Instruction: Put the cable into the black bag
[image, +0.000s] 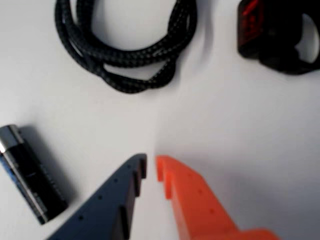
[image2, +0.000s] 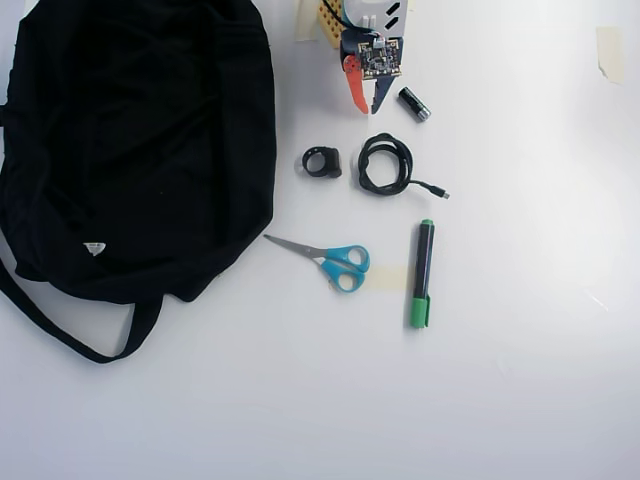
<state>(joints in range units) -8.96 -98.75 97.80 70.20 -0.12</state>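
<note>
Wrist view: cable top cut off

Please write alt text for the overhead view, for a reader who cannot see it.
A coiled black cable lies on a white table, just below the gripper and apart from the black bag at left. Around it lie a battery, scissors and a green marker.

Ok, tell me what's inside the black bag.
In the overhead view the black bag lies flat, its interior hidden by its own fabric. The cable lies coiled on the table, outside the bag.
</note>
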